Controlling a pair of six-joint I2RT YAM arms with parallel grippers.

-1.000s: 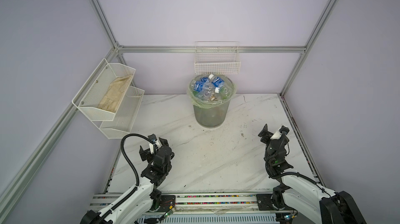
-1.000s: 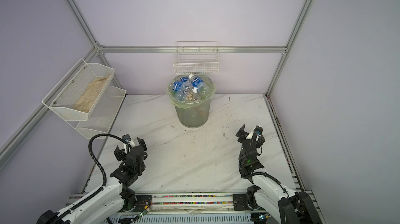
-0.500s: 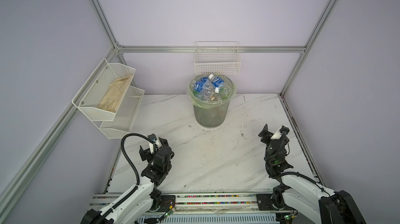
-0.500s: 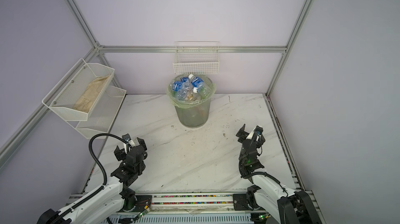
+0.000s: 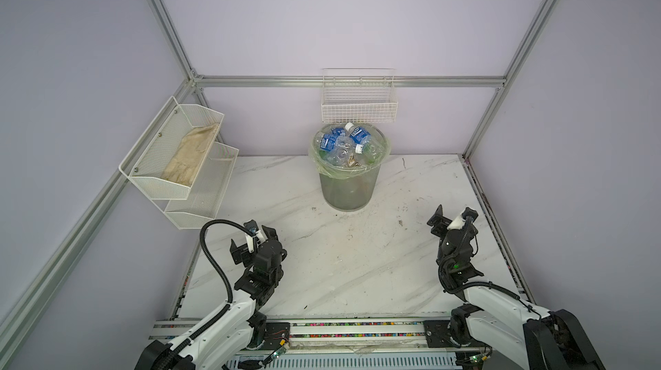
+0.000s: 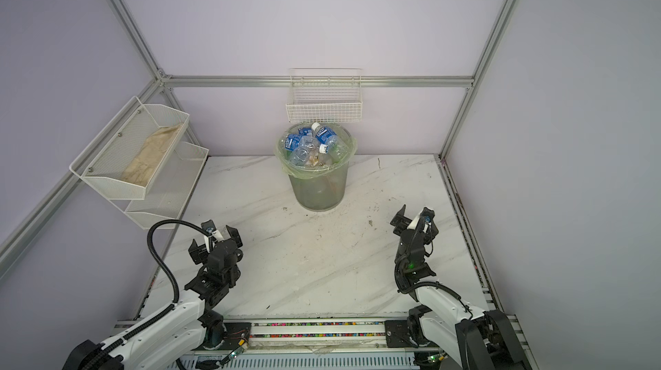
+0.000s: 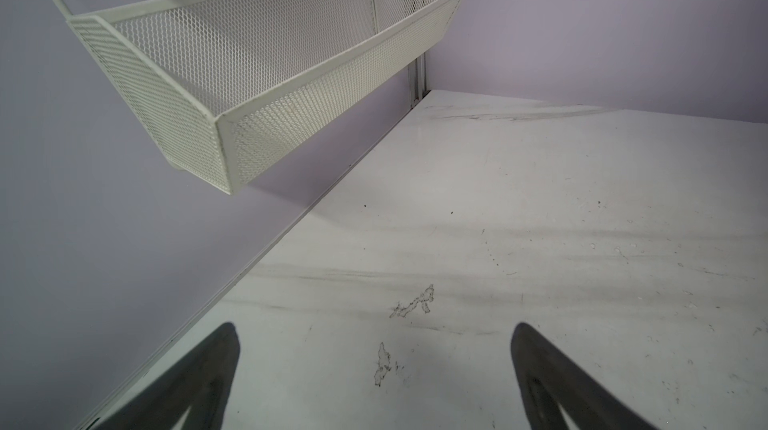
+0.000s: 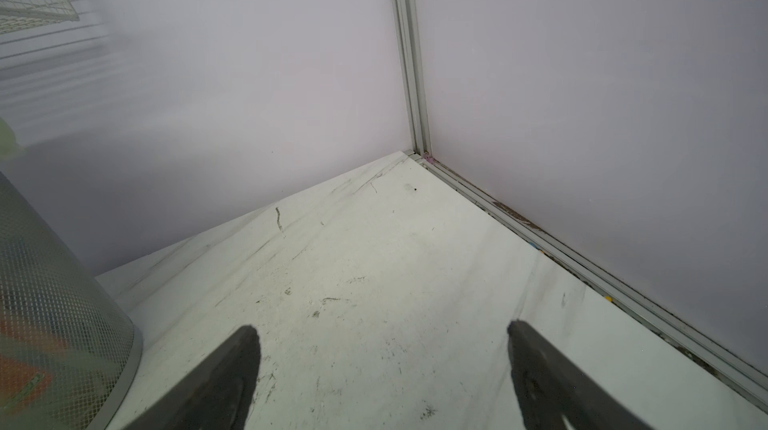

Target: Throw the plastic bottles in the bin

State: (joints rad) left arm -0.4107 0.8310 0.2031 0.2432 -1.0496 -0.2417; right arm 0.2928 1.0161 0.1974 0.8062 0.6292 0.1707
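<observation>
In both top views the plastic bottles (image 5: pixel 348 144) are heaped in the bin (image 5: pixel 345 189) at the back of the counter (image 5: pixel 357 261). They're clear crinkly plastic with blue labels and white caps, lying every which way above the pale green liner (image 5: pixel 316 161). I can't spot a bottle on the marble-look counter (so I reckon I'm done).

My left gripper (image 5: pixel 254 239) and right gripper (image 5: pixel 453 216) are both spread wide and holding nothing. The bin sits ahead and between them, about equally near either.

Left wrist view: jaws apart over scuffed counter, white mesh shelf (image 7: pixel 266 74) on the wall at the left.

Right wrist view: jaws apart too, with the bin's translucent gridded wall (image 8: pixel 50 303) close by.
</observation>
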